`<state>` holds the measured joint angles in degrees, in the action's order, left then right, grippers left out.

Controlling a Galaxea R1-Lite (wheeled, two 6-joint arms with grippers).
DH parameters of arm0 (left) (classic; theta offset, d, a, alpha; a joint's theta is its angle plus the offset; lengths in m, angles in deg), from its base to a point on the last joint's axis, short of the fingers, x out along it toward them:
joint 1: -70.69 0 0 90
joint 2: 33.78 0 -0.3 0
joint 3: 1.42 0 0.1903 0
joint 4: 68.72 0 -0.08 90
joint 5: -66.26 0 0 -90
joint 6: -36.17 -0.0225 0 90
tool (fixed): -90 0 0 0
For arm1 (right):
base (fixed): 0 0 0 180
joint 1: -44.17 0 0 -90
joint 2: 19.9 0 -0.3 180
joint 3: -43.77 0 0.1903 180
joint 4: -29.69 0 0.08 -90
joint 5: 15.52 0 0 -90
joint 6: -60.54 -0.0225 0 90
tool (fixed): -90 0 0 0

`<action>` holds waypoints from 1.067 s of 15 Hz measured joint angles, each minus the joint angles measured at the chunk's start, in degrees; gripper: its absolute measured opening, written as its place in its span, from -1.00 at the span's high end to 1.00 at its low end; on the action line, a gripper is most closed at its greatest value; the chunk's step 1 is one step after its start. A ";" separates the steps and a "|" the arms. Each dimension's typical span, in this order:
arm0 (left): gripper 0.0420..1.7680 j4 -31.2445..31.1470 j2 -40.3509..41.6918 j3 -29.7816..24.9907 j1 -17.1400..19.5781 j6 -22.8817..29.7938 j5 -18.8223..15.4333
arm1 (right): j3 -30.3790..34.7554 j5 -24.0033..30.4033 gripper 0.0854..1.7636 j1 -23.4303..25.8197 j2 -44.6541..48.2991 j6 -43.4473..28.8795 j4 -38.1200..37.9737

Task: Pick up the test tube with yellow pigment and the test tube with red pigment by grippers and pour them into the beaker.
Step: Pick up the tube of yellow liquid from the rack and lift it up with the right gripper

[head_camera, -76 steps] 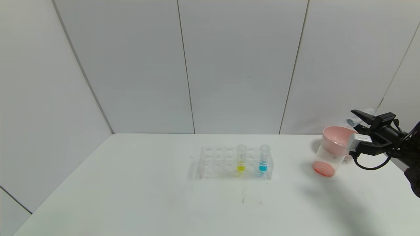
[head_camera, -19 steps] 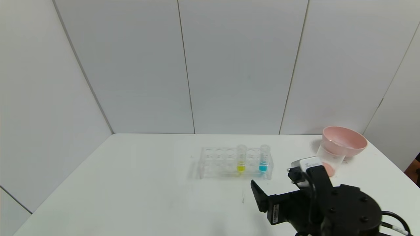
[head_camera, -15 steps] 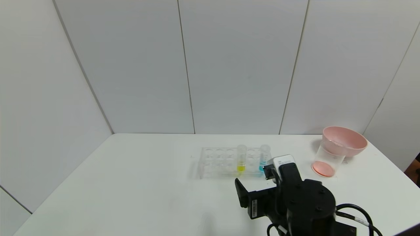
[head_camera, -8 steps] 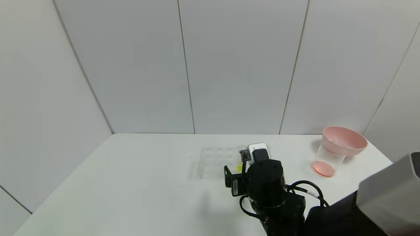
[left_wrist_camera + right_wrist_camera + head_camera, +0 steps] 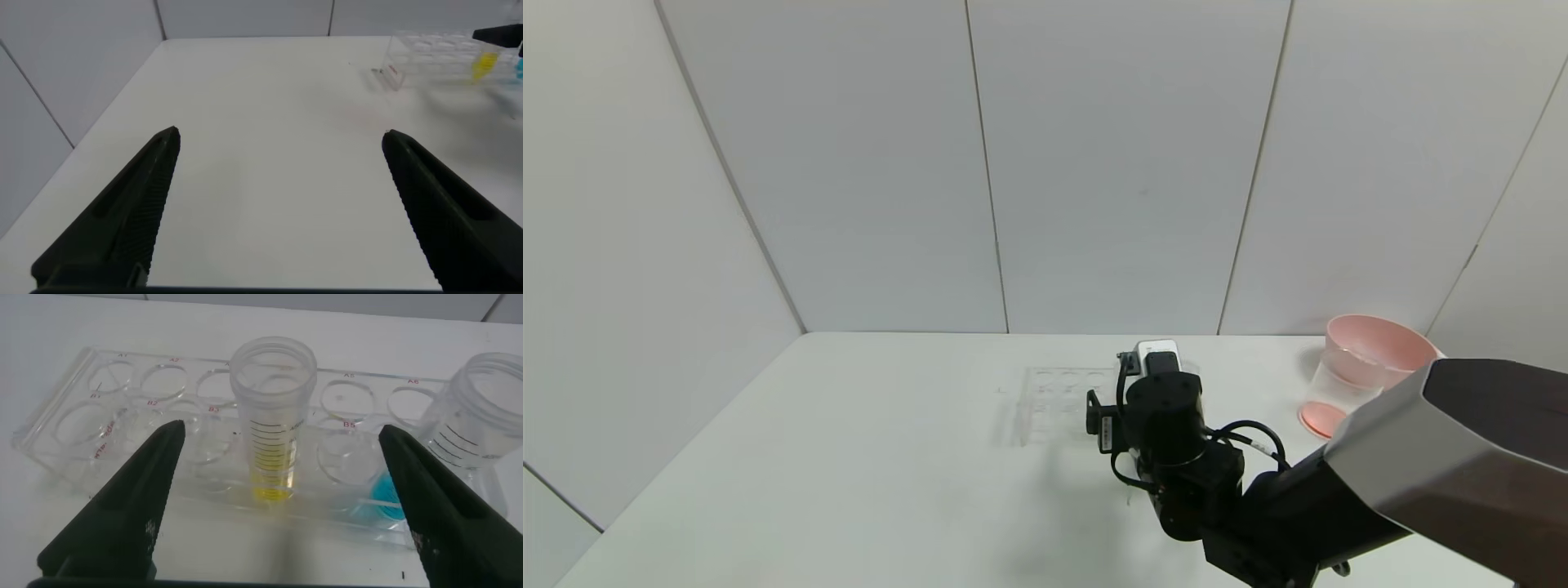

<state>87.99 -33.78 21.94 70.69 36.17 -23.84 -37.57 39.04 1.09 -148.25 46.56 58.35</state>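
The test tube with yellow pigment stands upright in a clear rack. My right gripper is open, with one finger on either side of this tube and clear of it. In the head view my right wrist hides the tube, and only the rack's left part shows. The beaker stands at the right with red-orange liquid in its bottom. The test tube with red pigment is out of view. My left gripper is open and empty above bare table, far from the rack.
A blue-bottomed tube stands in the rack one hole from the yellow one, close to one right finger. A pink bowl sits right behind the beaker. White walls close the table's back and left.
My right arm left the beaker, swung across the table's front and moved up to the rack. It now straddles the yellow tube and hides both tubes in the head view.
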 joint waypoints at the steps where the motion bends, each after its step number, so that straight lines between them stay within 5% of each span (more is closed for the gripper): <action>1: -1.00 0.00 0.00 0.00 0.00 0.00 0.02 | -0.82 -0.09 -0.92 0.12 -0.41 -0.02 -1.05; 4: -1.00 0.00 0.00 0.00 0.00 0.00 0.00 | -2.12 -0.24 -0.92 0.20 -1.06 -0.07 -1.89; 11: -1.00 0.00 0.00 0.00 0.00 0.00 0.00 | -2.36 -0.33 0.17 0.00 -1.39 0.02 -2.00; 12: -1.00 0.00 0.00 0.00 0.00 0.00 0.00 | -2.36 -0.20 0.45 -0.07 -1.39 0.02 -1.89; 16: -1.00 0.00 0.00 0.00 0.00 0.00 0.00 | -2.39 -0.30 0.52 -0.24 -1.37 0.02 -1.94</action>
<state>87.99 -33.78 21.94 70.69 36.17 -23.84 -39.96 38.74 0.84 -149.62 46.58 56.41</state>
